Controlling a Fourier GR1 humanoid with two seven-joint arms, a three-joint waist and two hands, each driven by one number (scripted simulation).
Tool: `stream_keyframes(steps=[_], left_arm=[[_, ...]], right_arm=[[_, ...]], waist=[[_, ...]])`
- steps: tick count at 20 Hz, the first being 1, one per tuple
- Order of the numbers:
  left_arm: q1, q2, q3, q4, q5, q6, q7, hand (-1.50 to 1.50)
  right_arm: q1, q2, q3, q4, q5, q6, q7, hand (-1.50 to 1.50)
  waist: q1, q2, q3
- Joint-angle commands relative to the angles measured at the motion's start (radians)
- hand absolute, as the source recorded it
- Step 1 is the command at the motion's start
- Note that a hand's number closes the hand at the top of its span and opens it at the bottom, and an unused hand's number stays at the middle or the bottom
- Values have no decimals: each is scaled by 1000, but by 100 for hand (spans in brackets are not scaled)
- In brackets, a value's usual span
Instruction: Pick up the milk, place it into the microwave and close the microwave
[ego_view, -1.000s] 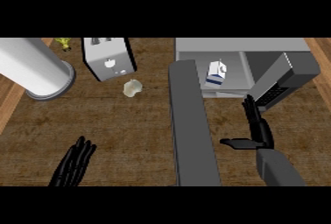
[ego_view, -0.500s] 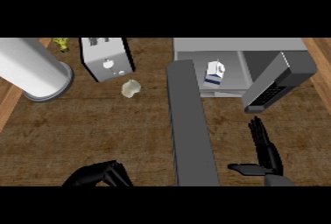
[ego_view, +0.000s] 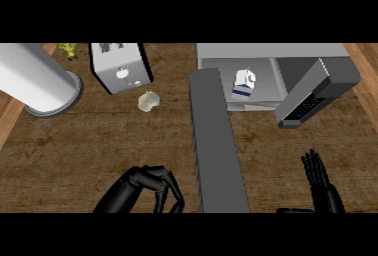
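The white and blue milk carton (ego_view: 245, 84) stands inside the grey microwave (ego_view: 273, 51) at the top right. The microwave's door (ego_view: 218, 150) is swung wide open, a long grey slab running from the cavity's left side down to the lower edge. My left hand (ego_view: 148, 186) is low in the view, just left of the door, with its fingers curled and nothing in them. At the lower right my right hand (ego_view: 322, 181) is open, fingers straight and pointing up, well below the microwave's dark control panel (ego_view: 306, 105).
A toaster (ego_view: 119, 67) stands at the top, left of the microwave. A small pale lump (ego_view: 148, 101) lies beside it. A large white cylinder (ego_view: 37, 80) fills the upper left, with a green item (ego_view: 68, 49) behind it. The wooden counter (ego_view: 96, 140) spreads between them.
My right hand has drawn back from beside the control panel down to the lower edge. My left hand has moved right toward the door and its straight fingers have curled.
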Motion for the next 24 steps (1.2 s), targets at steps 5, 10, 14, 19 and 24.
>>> stream_keyframes(steps=[5, 10, 14, 19, 24], left_arm=[[-170, -25, -63, 222, 7, -107, 56, 150], [-227, -46, -243, 354, -90, 71, -43, 150], [-401, -46, -343, 508, -38, 218, -4, 150], [-467, -46, -496, 595, 104, 346, 24, 150], [-593, -46, -527, 691, 233, 440, 51, 150]], right_arm=[[189, -18, 37, -190, -65, 132, -61, -150], [241, -64, 47, -303, -122, 171, -12, -150], [280, -110, 69, -376, -156, 224, -15, -150], [314, -111, 134, -544, -203, 248, 44, -150], [325, -108, 182, -660, -251, 247, 76, -150]], waist=[[-5, 2, 0], [0, 1, 0], [-25, 4, 1], [-65, 7, -1], [-115, 15, -1]])
